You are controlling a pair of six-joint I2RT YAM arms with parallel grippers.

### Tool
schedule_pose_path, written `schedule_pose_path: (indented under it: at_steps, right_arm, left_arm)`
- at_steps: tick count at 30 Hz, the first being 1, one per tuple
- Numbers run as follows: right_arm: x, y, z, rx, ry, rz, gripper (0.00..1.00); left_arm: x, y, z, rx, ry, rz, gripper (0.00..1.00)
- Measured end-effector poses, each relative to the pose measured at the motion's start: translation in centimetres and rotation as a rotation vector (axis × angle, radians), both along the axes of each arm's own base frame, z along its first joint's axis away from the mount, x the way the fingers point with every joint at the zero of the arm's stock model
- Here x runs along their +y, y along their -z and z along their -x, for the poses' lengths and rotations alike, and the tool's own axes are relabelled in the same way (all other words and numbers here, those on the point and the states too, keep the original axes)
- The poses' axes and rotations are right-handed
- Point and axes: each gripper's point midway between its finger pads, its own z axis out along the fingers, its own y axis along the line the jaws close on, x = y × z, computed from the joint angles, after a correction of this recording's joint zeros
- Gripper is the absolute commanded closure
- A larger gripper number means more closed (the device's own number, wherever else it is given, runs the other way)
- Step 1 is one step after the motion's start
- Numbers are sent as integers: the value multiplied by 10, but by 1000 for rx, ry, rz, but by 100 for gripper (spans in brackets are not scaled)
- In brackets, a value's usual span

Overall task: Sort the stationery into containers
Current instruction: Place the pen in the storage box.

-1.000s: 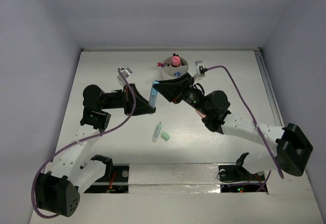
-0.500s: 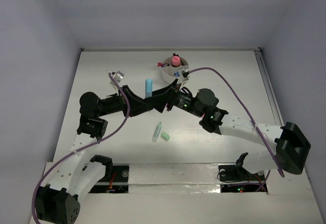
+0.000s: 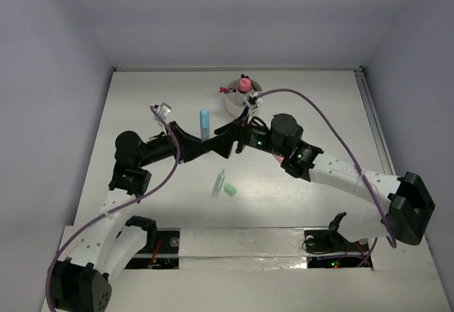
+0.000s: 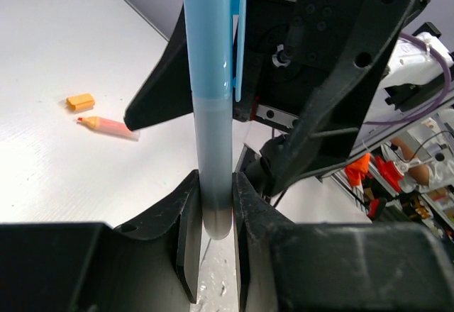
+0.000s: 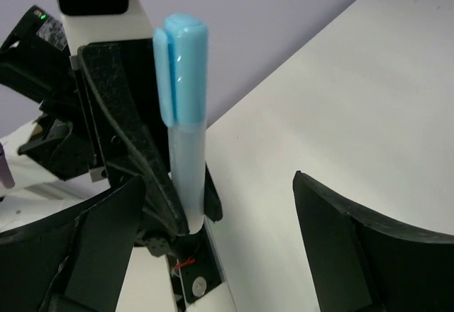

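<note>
Left end effector [image 4: 213, 216] clamps upright blue pen [image 4: 211, 78]; right end effector [image 5: 220, 220] spread wide, not touching it.

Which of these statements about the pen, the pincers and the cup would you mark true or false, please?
1. The left pincer is shut on the pen. True.
2. The right pincer also grips the pen. False: its jaws stand open on either side, clear of the pen.
3. The pen is uncapped. False: its blue cap is on.
4. A pink piece stands in the cup. True.
</note>
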Motion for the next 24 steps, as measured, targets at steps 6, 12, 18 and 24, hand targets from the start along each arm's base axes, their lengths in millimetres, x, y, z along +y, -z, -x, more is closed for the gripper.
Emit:
schedule_pose_path:
  at_steps: [6,12,18,24]
  right_arm:
    - [6,4,3,-1,-79,20,9]
    - [8,7,-8,6,-131,12,9]
    - [1,-6,-20,-1,-170,-38,9]
    - [3,-28,-19,-35,-223,-89,13]
  left_arm:
    - [1,1,-4,-9,-20,1,100]
    - [-1,6,-3,-2,-3,0,100]
    - [-1,14,-1,12,7,-5,100]
    - [-1,20,-2,22,5,-14,100]
